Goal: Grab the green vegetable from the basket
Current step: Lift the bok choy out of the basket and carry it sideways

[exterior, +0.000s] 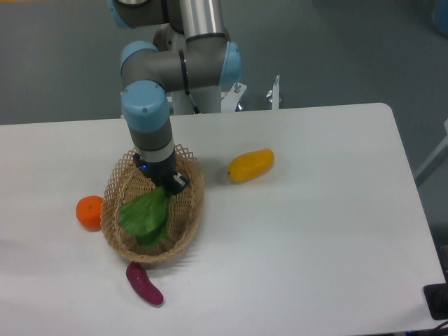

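Grasp looks made from my end: tool (168,183) clamped on the green vegetable (145,215) at its stalk, leaves hanging inside the basket (187,222), lift-out not yet finished.

On the desk (315,210) there is one wicker basket (183,224), and in it one bok choy (145,215). Outside the basket lie three more pieces of produce: one orange (89,211), one yellow oblong fruit (250,164) and one purple sweet potato (143,283).
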